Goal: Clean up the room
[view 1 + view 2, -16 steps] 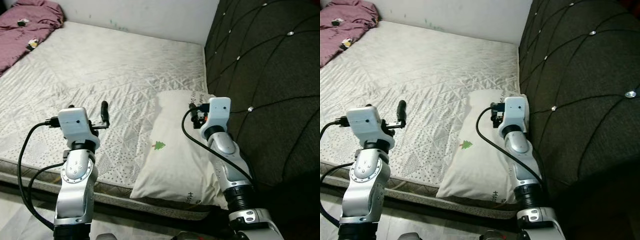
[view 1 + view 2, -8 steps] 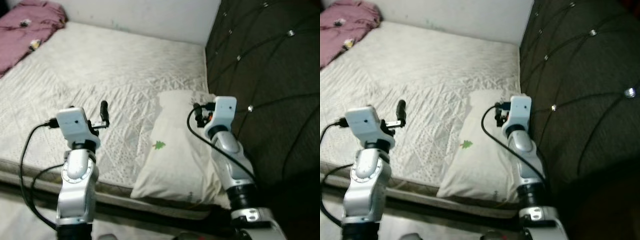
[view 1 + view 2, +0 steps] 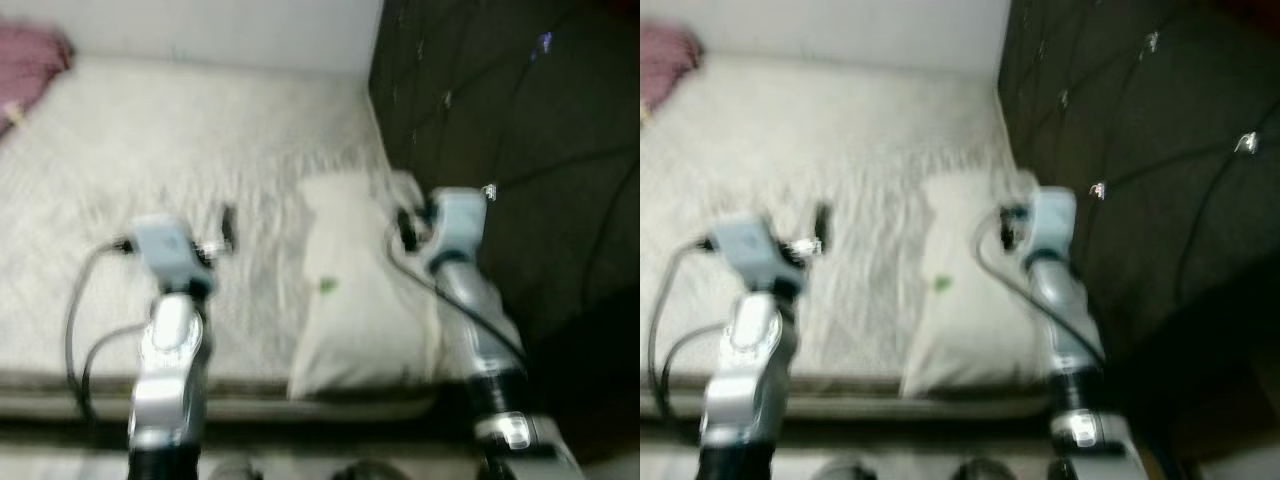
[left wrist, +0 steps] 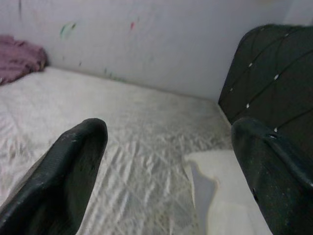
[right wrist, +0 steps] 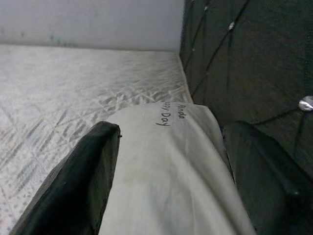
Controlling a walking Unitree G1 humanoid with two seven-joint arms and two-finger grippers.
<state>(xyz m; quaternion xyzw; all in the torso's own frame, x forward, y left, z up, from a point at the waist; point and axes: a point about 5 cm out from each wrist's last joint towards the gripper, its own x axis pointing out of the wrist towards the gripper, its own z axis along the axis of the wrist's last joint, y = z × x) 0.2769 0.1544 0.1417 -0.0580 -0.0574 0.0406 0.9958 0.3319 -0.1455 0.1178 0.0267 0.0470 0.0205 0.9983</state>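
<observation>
A white pillow (image 3: 350, 285) with a small green mark lies on the bed's pale quilted mattress (image 3: 120, 170), next to the dark tufted headboard (image 3: 520, 110). My right gripper (image 5: 171, 134) hangs just above the pillow (image 5: 166, 161) near its headboard end, open, with nothing between its black fingers (image 5: 88, 176). My left gripper (image 4: 168, 132) is raised over the mattress (image 4: 122, 147) to the left of the pillow, also open and empty. Both head views are blurred.
A purple blanket (image 3: 30, 50) is bunched at the far left of the bed, by the white wall (image 4: 146, 39). The mattress's front edge (image 3: 250, 400) runs beneath my arms. The headboard stands along the right side.
The whole picture has shifted and blurred, so the camera has moved. Both arms keep their raised pose, and both grippers stay open.
</observation>
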